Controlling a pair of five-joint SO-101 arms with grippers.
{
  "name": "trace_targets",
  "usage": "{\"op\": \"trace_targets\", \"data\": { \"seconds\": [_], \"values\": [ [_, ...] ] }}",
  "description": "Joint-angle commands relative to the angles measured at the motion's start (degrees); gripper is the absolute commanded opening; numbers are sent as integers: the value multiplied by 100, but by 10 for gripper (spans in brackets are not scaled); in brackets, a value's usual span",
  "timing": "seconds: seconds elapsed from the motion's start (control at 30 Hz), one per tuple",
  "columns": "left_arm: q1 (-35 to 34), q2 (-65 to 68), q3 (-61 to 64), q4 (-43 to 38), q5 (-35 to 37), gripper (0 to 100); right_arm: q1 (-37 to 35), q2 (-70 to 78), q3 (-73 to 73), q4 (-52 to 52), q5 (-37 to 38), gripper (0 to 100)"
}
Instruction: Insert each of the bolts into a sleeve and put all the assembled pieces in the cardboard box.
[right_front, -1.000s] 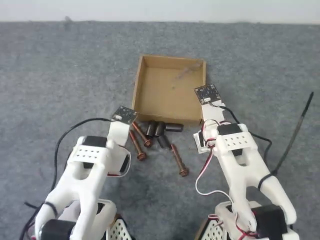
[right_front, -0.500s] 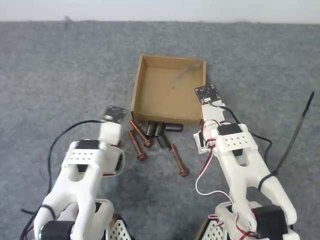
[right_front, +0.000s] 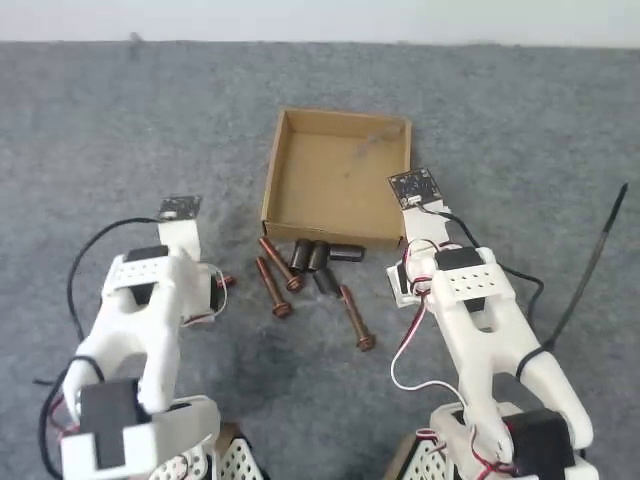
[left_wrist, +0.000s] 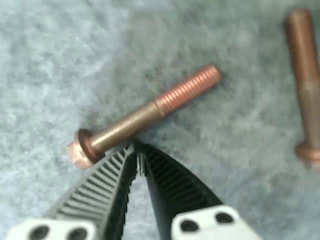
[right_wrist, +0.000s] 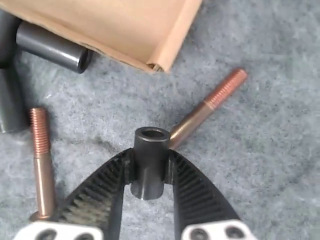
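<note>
Copper bolts (right_front: 353, 318): five. Black sleeves (right_front: 320, 257): five, one gripped in right hand (right_wrist: 151, 161), axis along the hand, bore toward wrist. Left hand (left_wrist: 137, 150) closed, empty.

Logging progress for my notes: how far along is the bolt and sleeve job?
Nothing done: the brown cardboard box is empty. In hand: the right gripper clamps a dark metal cylindrical sleeve; the left gripper is shut beside a copper-coloured bolt. Left: every insertion, then boxing.
</note>
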Motion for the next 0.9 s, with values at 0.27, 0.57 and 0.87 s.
{"op": "trace_targets", "data": {
  "seconds": [0.27,0.57,0.87],
  "values": [
    [-70,484,-1209,35,1222,11,66,-277,-18,-84,-9,6],
    [-35,-35,-1218,220,1248,11,57,-277,-18,-92,0,6],
    [0,782,-1209,264,1257,11,57,-277,9,-154,0,6]
  ]
}}
